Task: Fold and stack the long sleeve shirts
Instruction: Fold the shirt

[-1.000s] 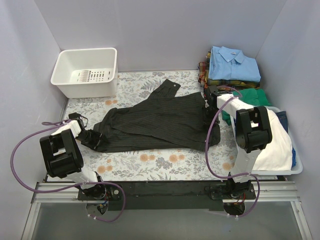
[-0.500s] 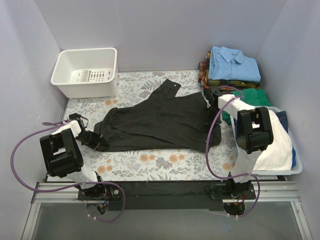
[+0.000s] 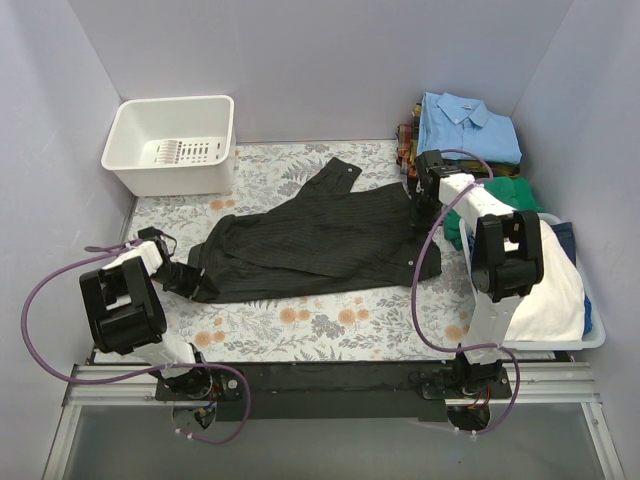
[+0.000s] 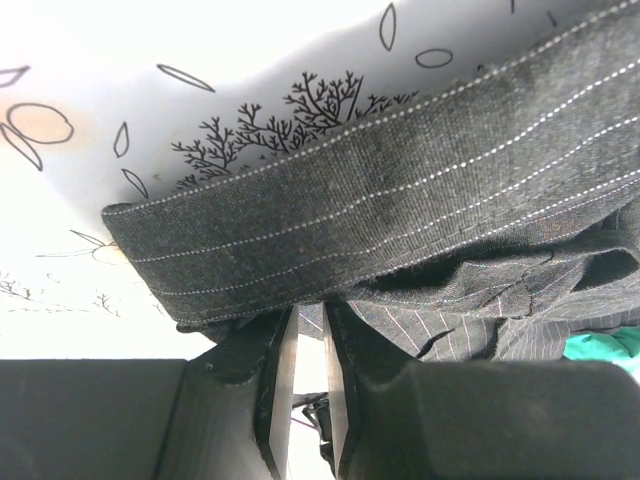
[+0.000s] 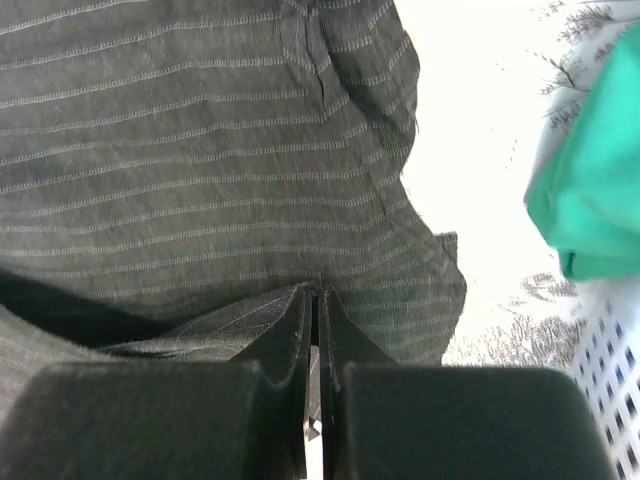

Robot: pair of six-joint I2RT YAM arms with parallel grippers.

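Observation:
A black pinstriped long sleeve shirt point(image 3: 320, 240) lies spread across the flowered table, one sleeve reaching toward the back. My left gripper point(image 3: 188, 279) is at its left end; in the left wrist view the narrow jaws point(image 4: 308, 318) pinch the shirt's hem point(image 4: 380, 200) at their tips. My right gripper point(image 3: 419, 196) is at the shirt's far right edge. Its jaws point(image 5: 314, 292) are shut on a pinched fold of the striped cloth point(image 5: 200, 150). At the back right a folded light blue shirt point(image 3: 468, 128) tops a stack with a plaid shirt point(image 3: 407, 140) under it.
A white bin point(image 3: 172, 143) stands at the back left. At the right, a white basket point(image 3: 592, 335) holds white cloth point(image 3: 555, 280), with green cloth point(image 3: 492, 195) just behind it. Grey walls close in three sides.
Both grippers have closed on the black shirt. The right one has moved toward the back, drawing the shirt's right edge with it. The left arm has stayed in place.

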